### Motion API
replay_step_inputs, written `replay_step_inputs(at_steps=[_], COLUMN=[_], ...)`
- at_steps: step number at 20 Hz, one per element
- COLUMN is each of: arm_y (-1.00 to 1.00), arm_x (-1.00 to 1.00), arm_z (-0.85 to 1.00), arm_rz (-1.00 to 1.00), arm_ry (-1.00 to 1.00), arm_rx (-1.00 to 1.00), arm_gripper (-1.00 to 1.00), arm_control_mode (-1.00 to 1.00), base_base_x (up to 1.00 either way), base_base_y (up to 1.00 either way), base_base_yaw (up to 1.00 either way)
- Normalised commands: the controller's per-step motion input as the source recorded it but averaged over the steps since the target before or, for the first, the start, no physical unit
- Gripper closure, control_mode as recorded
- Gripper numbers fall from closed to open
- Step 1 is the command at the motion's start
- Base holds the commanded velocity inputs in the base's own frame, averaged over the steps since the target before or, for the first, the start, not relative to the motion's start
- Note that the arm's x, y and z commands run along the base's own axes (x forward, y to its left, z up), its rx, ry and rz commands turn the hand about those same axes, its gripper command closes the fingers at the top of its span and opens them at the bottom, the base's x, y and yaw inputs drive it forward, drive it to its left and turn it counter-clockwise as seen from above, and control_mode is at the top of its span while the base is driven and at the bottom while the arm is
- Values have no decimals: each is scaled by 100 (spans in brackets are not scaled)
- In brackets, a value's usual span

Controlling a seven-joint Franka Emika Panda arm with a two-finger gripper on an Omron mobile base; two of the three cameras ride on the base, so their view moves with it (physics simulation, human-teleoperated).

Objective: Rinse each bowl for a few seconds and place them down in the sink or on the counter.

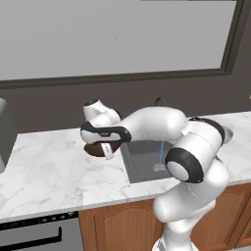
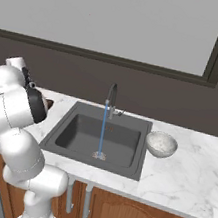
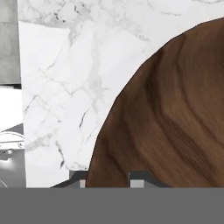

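Observation:
My gripper [image 1: 106,149] is shut on the rim of the dark brown wood-like bowl [image 1: 94,148], low over the counter [image 1: 49,166] just left of the sink [image 1: 145,158]. Whether the bowl touches the marble I cannot tell. In the hand view the brown bowl [image 3: 166,113] takes up the right half, with its rim between the fingertips [image 3: 139,177] of the gripper [image 3: 108,179]. The pale grey-white bowl [image 2: 161,143] sits upright on the counter [image 2: 190,176] at the right edge of the sink [image 2: 83,134]. A sliver of the brown bowl [image 2: 49,103] peeks out behind my arm.
A thin blue stream of water [image 2: 102,130] runs from the arched faucet [image 2: 112,97] down to the drain. A grey appliance [image 1: 5,135] stands at the counter's far left. The dark wall and a window frame rise behind the counter.

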Motion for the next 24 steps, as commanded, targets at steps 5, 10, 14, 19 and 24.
replay_step_inputs(at_steps=[5,10,14,19,24], arm_y=[16,17,18,15,11], arm_x=[-1,-3,-5,-9,-4], arm_z=[-19,-22,-29,-34,-41], arm_rz=[0,0,0,0,0], arm_ry=[12,10,7,1,4], arm_rx=[10,9,9,3,0], arm_gripper=[100,100,100,100,100], arm_control_mode=[-100,-100,-100,-100,-100], base_base_x=[0,0,0,0,0], base_base_y=[0,0,0,0,0], base_base_yaw=[0,0,0,0,0])
